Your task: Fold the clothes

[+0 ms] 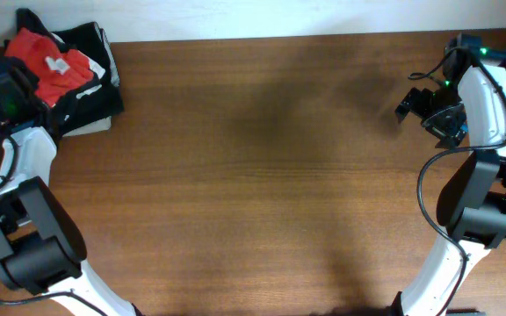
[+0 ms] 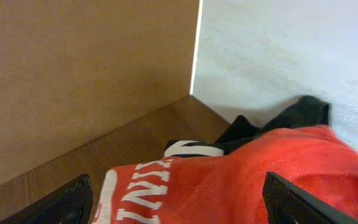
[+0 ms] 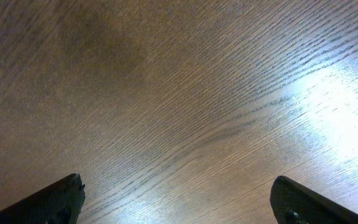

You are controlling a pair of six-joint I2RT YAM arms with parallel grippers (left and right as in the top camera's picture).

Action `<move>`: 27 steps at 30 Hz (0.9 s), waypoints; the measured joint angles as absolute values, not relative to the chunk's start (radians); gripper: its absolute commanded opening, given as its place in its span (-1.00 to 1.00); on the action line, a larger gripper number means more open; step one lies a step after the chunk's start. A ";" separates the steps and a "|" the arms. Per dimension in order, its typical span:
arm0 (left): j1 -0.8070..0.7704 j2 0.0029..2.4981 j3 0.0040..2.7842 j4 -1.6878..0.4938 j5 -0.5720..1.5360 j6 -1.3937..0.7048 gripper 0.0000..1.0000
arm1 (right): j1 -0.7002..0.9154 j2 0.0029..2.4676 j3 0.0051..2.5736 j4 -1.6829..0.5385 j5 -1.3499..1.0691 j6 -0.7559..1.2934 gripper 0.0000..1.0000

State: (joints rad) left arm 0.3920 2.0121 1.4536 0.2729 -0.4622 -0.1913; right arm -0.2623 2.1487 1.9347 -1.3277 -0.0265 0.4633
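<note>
The red-orange T-shirt [image 1: 57,66] lies crumpled on top of a pile at the table's far left corner. In the left wrist view it [image 2: 247,180] fills the lower frame, white lettering showing at the left. My left gripper [image 2: 179,202] is open, its two fingertips spread wide on either side of the shirt, just above it. In the overhead view the left gripper [image 1: 11,92] sits at the pile's left edge. My right gripper [image 1: 411,101] is open and empty over bare wood at the far right, as the right wrist view [image 3: 179,202] shows.
Under the red shirt lies a black shirt with white letters [image 1: 95,53], also in the left wrist view [image 2: 253,134]. A pale folded garment edge [image 1: 90,127] shows beneath. A brown panel [image 2: 73,81] and a white wall [image 2: 291,56] stand behind the pile.
</note>
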 measured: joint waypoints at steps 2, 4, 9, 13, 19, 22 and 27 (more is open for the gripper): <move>0.380 1.986 1.454 0.273 -0.393 -0.192 -0.99 | -0.262 2.149 1.935 -1.328 -0.027 0.463 0.97; 0.365 1.974 1.458 0.265 -0.315 -0.200 -0.99 | -0.262 2.149 1.935 -1.328 -0.027 0.463 0.97; 0.355 2.022 1.467 0.283 -0.234 -0.286 -0.99 | -0.262 2.149 1.935 -1.329 -0.027 0.464 0.97; 0.354 2.198 1.468 0.396 -0.157 -0.365 -0.99 | -0.262 2.149 1.935 -1.326 -0.027 0.463 0.97; 0.303 2.265 1.608 0.190 -0.068 -0.271 -0.99 | -0.262 2.149 1.935 -1.328 -0.027 0.463 0.97; 0.249 2.267 1.757 0.010 -0.051 -0.209 -0.99 | -0.262 2.149 1.935 -1.328 -0.027 0.463 0.98; 0.236 2.267 2.019 -0.289 -0.032 -0.183 -0.99 | -0.262 2.149 1.935 -1.328 -0.027 0.463 0.97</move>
